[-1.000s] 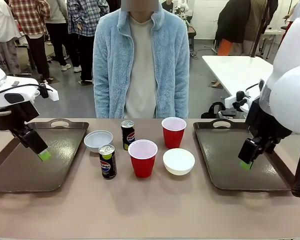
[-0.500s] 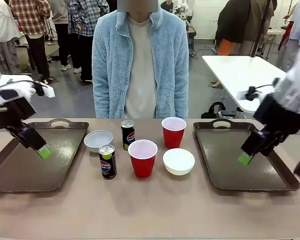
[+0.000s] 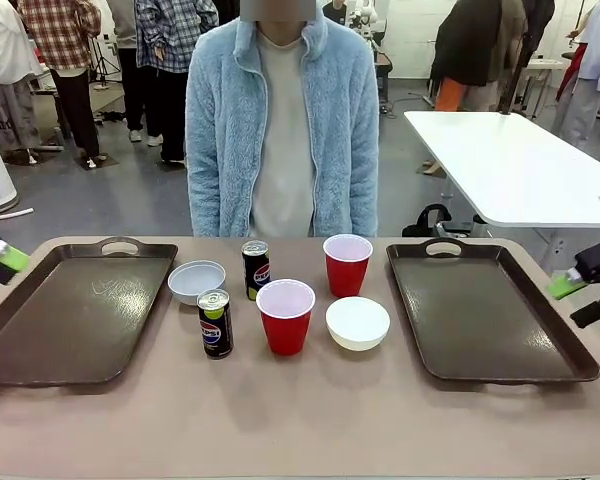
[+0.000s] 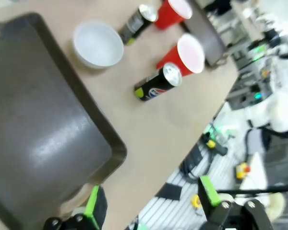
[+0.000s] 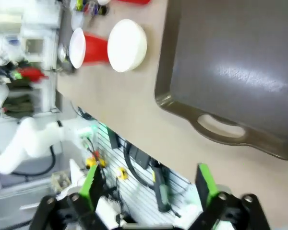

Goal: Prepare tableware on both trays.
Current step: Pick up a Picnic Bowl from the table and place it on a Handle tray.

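Two dark brown trays lie flat, the left tray [image 3: 50, 340] and the right tray [image 3: 500, 340], both bare. Between them stand two white bowls [image 3: 196, 280] [image 3: 357, 322], two black Pepsi cans [image 3: 255, 268] [image 3: 215, 323] and two red cups [image 3: 285, 315] [image 3: 347, 263]. My left gripper [image 3: 2, 258] is at the far left edge, beyond its tray. My right gripper [image 3: 578, 298] is at the far right edge, off its tray's right rim. The left wrist view shows the left gripper [image 4: 149, 203] open and holding nothing, above the tray's [image 4: 33, 120] corner. In the right wrist view the right gripper [image 5: 148, 187] is open and holding nothing, past the tray's [image 5: 240, 72] handle.
A person in a pale blue fleece [image 3: 280, 120] stands at the far side of the table, hands out of sight. A white table [image 3: 510, 160] is behind on the right. Bare tabletop [image 3: 300, 410] runs along the near edge.
Both arms have drawn back outward from above their trays, the left to the left picture edge, the right to the right edge. The tableware has not moved.
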Robot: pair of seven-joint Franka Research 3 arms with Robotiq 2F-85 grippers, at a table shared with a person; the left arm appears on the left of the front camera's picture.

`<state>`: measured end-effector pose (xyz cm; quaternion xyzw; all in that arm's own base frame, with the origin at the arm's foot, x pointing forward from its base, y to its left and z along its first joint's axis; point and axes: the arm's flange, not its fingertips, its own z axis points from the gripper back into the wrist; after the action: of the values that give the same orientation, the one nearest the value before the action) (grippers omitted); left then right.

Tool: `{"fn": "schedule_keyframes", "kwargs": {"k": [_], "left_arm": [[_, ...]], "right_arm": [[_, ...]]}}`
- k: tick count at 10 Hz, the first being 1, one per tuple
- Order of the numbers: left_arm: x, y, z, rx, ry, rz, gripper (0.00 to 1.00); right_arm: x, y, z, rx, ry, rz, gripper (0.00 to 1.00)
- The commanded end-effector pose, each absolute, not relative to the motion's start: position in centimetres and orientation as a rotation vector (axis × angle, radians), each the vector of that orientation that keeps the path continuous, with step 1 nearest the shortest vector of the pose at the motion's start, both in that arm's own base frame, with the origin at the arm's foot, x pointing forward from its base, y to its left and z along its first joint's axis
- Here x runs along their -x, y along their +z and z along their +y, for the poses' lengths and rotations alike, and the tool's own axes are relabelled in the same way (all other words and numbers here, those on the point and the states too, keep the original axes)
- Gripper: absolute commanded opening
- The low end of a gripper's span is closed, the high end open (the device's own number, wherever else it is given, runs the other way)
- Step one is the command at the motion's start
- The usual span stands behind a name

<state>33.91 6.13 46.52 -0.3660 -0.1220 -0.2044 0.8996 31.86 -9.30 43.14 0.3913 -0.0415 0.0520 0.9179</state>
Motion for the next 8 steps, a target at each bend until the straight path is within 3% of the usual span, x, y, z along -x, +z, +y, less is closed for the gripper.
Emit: {"fn": "schedule_keyframes", "kwargs": {"k": [1, 8], "left_arm": [[-36.2, 46.1, 9.3, 0.827, -0.387, -0.214, 1.0], [-35.9, 44.7, 17.7, 0.88, -0.166, -0.224, 1.0]], "right_arm": [[-33.3, 44.6, -11.7, -0.867, 0.045, -0.106, 1.0], [-30.8, 46.1, -17.5, -0.896, -0.097, -0.147, 1.0]]}}
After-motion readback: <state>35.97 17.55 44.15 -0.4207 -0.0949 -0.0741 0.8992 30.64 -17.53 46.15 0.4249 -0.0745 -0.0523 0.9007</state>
